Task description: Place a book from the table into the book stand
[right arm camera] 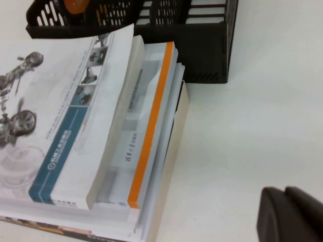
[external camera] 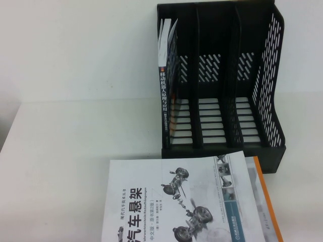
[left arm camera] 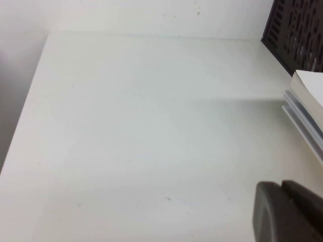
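The dark navy book [external camera: 164,101] stands upright in the leftmost slot of the black book stand [external camera: 272,75], its spine with white Chinese lettering facing me. The stand sits at the back right of the white table [external camera: 65,126]. Neither gripper shows in the high view. In the left wrist view my left gripper [left arm camera: 281,184] is shut and empty above bare tabletop, left of the book pile. In the right wrist view my right gripper [right arm camera: 284,190] is shut and empty above the table, to the right of the pile and in front of the stand [right arm camera: 202,45].
A pile of books lies in front of the stand: the white book with the car-chassis picture [external camera: 176,201] on top of an orange-edged book [external camera: 267,201]. Both show in the right wrist view, white book [right arm camera: 60,116] and orange-edged book [right arm camera: 151,126]. The stand's middle and right slots hold nothing.
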`<state>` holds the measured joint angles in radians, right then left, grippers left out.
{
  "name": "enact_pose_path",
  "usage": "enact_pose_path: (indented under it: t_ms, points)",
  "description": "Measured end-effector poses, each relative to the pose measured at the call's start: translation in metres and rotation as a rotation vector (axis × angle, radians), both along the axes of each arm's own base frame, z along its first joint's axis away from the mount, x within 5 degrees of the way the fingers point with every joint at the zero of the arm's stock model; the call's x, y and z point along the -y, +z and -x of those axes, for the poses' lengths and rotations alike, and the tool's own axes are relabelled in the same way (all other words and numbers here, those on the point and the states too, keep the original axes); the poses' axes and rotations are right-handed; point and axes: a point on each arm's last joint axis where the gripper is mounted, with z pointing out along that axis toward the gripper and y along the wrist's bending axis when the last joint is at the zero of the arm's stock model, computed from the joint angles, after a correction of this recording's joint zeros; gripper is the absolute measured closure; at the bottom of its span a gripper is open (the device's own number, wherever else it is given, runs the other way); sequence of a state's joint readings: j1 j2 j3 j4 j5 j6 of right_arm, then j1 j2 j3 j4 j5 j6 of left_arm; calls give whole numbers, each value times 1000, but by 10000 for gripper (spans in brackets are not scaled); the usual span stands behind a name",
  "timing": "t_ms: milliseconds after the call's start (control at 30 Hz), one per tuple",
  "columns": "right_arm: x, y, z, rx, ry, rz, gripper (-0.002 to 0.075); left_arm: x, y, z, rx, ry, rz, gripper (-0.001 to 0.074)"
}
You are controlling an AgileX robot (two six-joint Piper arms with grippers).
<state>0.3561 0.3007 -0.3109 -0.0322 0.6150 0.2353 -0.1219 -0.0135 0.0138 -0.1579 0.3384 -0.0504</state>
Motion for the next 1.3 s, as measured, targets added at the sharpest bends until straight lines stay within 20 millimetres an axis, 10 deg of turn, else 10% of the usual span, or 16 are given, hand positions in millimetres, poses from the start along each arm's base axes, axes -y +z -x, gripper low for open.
enact_pose_path:
  t_ms: [867,1300]
  points:
    - [9,-6,3,88,-94,15,729,0,0,0,2,-3,-10,736]
    - [22,-70,10,258,-292,56,729,0,0,0,1,-3,-6,736]
